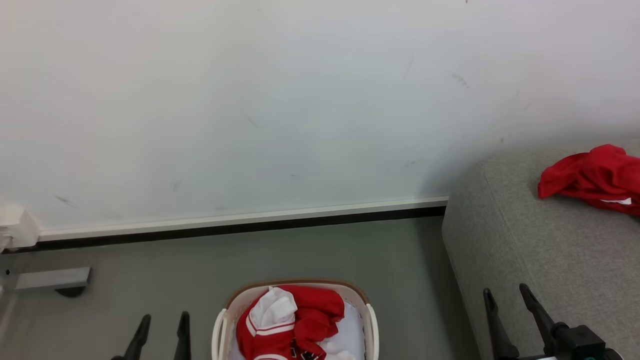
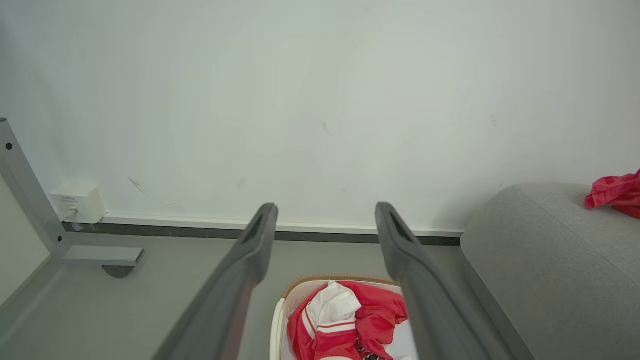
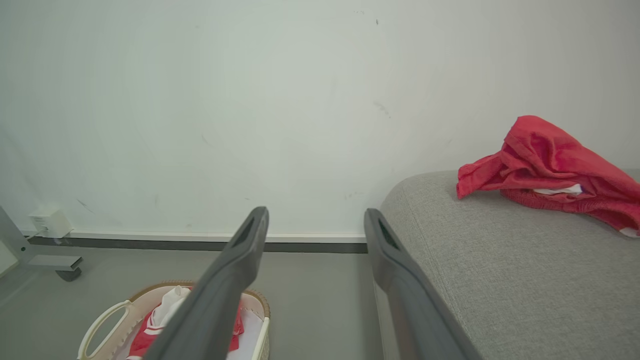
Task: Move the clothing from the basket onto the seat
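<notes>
The cream basket (image 1: 370, 320) with its brown rim stands on the floor at the bottom middle of the head view. Red clothing (image 1: 292, 320) with white striped trim lies heaped in it, also seen as clothing (image 2: 350, 320) in the left wrist view. A second red garment (image 1: 595, 177) rests on the grey seat (image 1: 540, 250) at the right; the right wrist view has the garment (image 3: 545, 165) on the seat (image 3: 500, 270). My left gripper (image 1: 161, 322) is open, left of the basket. My right gripper (image 1: 506, 294) is open over the seat's front, holding nothing.
A pale wall with a white skirting board (image 1: 240, 217) runs behind everything. A grey metal frame foot (image 1: 50, 280) and a white wall box (image 1: 17, 225) sit at the far left. Grey-green floor (image 1: 350, 250) lies between basket, wall and seat.
</notes>
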